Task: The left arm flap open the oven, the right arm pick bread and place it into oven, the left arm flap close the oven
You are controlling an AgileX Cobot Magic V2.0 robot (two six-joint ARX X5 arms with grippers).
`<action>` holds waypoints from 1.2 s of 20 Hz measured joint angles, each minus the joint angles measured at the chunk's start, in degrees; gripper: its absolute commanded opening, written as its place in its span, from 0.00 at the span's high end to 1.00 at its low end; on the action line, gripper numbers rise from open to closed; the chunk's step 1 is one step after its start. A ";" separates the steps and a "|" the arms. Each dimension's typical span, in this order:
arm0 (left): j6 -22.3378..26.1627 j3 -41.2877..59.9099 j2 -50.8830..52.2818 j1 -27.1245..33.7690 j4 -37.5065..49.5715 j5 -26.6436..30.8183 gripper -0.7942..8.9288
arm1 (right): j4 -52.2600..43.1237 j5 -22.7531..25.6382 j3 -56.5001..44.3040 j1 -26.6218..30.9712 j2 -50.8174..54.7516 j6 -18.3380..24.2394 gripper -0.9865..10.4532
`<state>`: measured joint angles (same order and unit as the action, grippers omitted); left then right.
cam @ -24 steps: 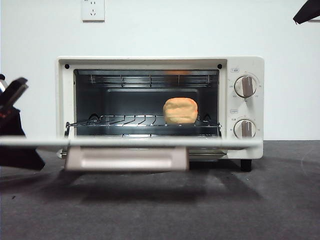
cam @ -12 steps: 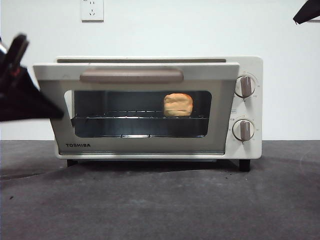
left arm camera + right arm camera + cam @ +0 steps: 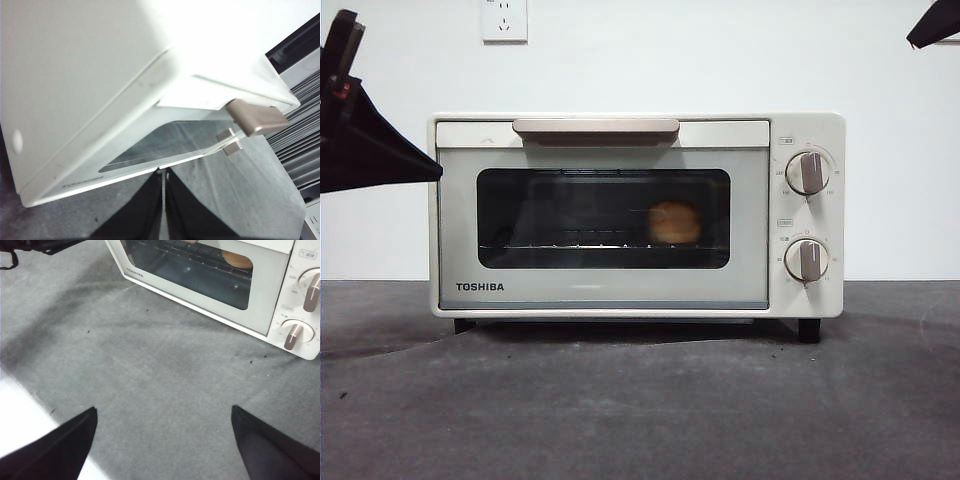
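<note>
The bread sits on the wire rack behind the dark glass of the oven, right of centre in the front view, door shut. The left gripper, jaws pressed together, hovers at the frame's upper left beside the oven's corner. The right gripper, jaws spread wide, waits above the grey table.
</note>
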<state>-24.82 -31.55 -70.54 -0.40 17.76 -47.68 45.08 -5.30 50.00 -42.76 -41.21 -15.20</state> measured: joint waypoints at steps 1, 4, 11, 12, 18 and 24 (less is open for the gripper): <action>-0.04 0.00 0.72 -0.02 -0.52 0.00 0.90 | 0.00 0.61 0.00 0.00 0.00 0.00 0.54; -0.07 0.00 3.67 -0.61 -2.51 0.48 0.90 | -0.04 1.88 0.00 0.00 0.00 0.00 0.54; 5.57 -3.85 13.16 -4.24 -19.34 9.62 0.90 | -0.79 3.82 0.00 0.00 -0.02 0.00 0.54; 7.45 -5.38 14.60 -4.94 -23.19 11.65 0.90 | -1.05 3.96 0.00 0.00 -0.02 0.00 0.54; 17.09 -14.43 20.94 -8.76 -40.92 22.05 0.90 | -2.89 5.44 0.00 0.00 -0.02 0.02 0.54; 22.93 -20.72 25.51 -11.23 -53.40 31.15 0.90 | -2.95 7.06 0.00 0.00 -0.02 0.02 0.54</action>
<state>-1.89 -52.27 -45.04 -11.64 -35.64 -16.53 42.13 1.76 50.00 -42.76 -41.23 -15.18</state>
